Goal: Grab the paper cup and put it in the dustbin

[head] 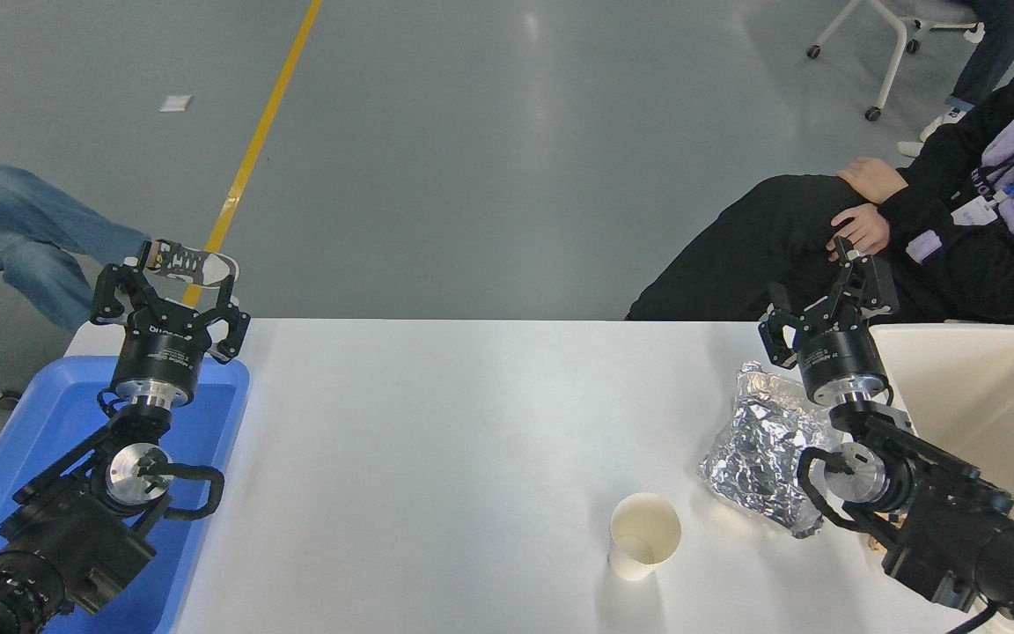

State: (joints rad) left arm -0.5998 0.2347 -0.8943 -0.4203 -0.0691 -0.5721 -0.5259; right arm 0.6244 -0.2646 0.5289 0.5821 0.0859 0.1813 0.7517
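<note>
The paper cup [643, 535] stands upright on the white table [437, 440] near the front, right of centre, cream-white and with nothing in it. The dustbin [982, 396], a cream-beige bin, sits at the table's right edge. My right gripper [826, 295] is raised above the table's far right, open, holding nothing, well behind and to the right of the cup. My left gripper [168, 295] is parked open over the far end of a blue tray at the left.
A crumpled foil sheet [767, 449] lies between the cup and the dustbin, partly under my right arm. The blue tray [49, 423] sits at the left edge. A person in black sits beyond the table at the right; another person's jeans-clad legs show at the far left.
</note>
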